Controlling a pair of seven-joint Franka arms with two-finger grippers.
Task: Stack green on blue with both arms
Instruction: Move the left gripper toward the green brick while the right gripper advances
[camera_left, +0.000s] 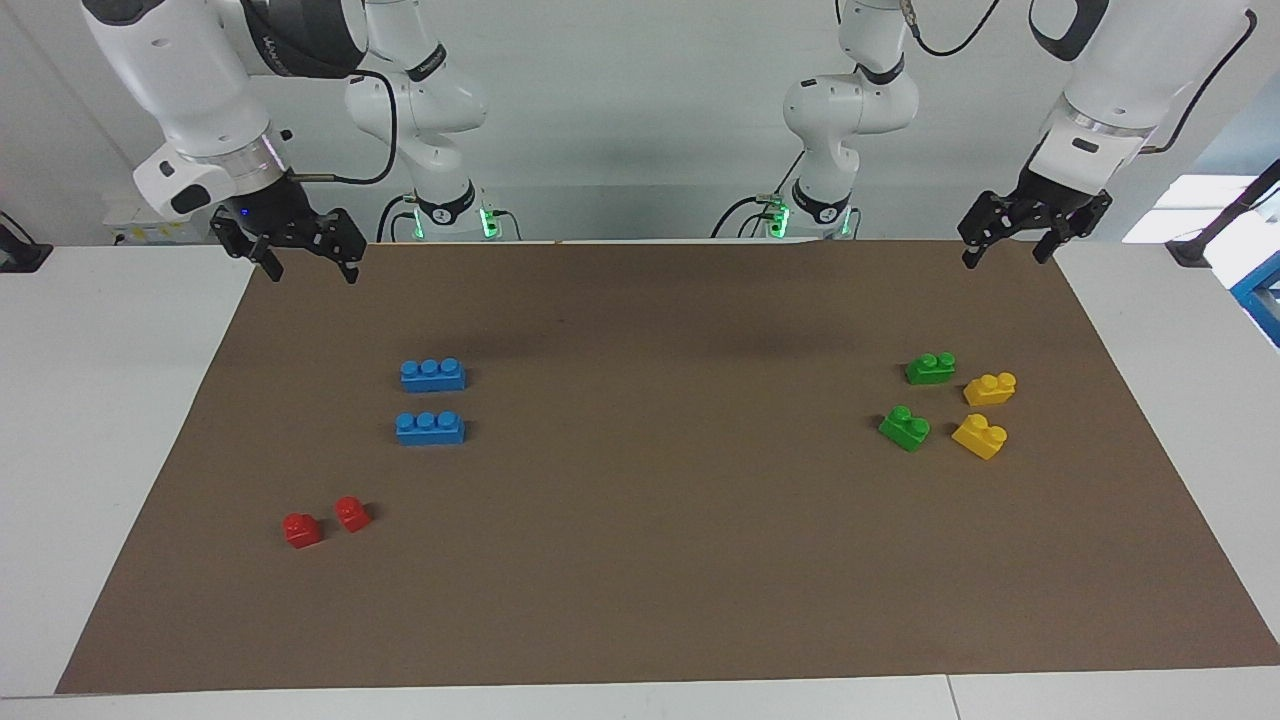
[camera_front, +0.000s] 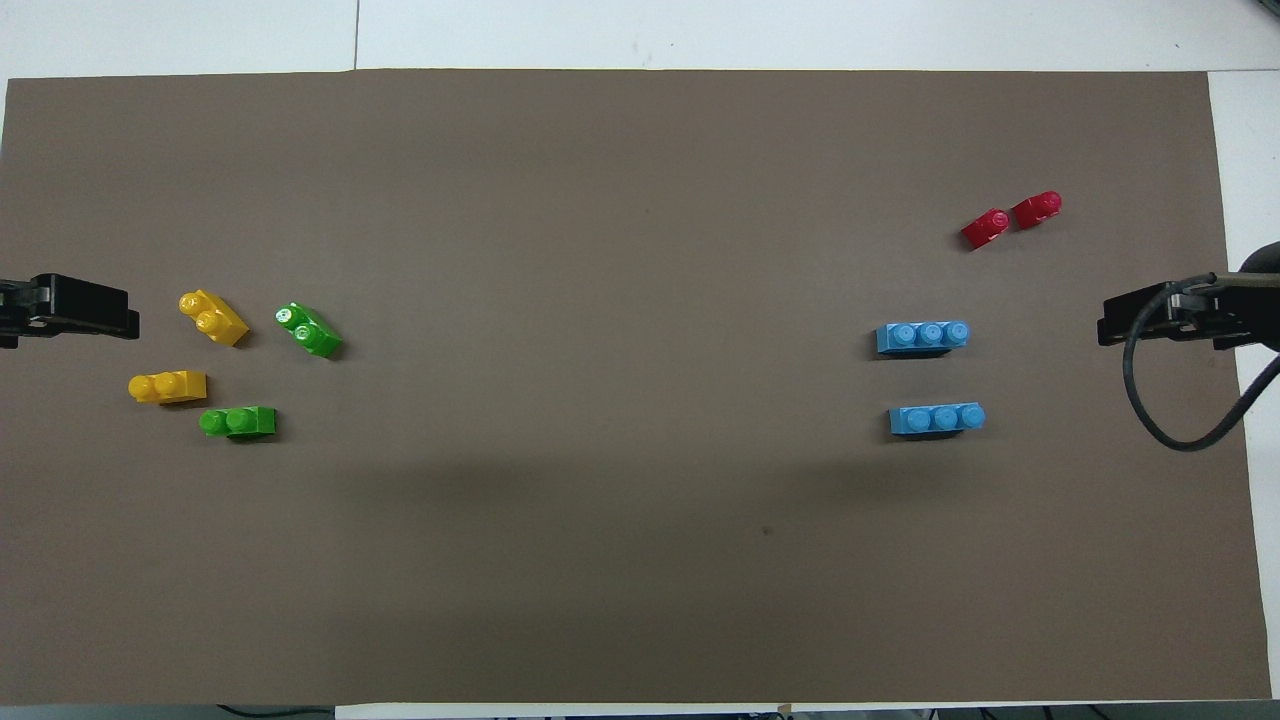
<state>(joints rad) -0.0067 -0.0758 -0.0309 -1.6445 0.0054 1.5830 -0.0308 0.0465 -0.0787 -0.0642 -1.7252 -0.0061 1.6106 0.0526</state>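
1. While no brick is yet held, the task stands at its opening step: nothing is stacked, and both arms wait raised at their own ends of the desk (camera_left: 640, 600).
2. Left gripper (camera_left: 1008, 248): empty, fingers spread apart, hanging over the brown mat's edge at the left arm's end.
3. Right gripper (camera_left: 306, 262): empty, fingers likewise apart, over the mat's edge at the right arm's end.
4. Green bricks, two: one nearer the robots (camera_left: 930, 368), one farther (camera_left: 905, 428). Both lie on the mat toward the left arm's end, well apart from the blue pair.
5. Blue bricks, two: one nearer the robots (camera_left: 432, 374), one farther (camera_left: 429, 427), lying parallel with studs up, toward the right arm's end.
6. Yellow bricks, two: (camera_left: 990, 388) and (camera_left: 980, 436), each just beside a green one but closer to the desk's end; not wanted.
7. Red bricks, two (camera_left: 325, 522): small, side by side, farther from the robots than the blue pair; not wanted.
8. Next move, as judged: the left gripper must descend on a green brick, clearing its yellow neighbour. Carrying it across to a blue brick is a long reach, so the right arm probably shares the work.
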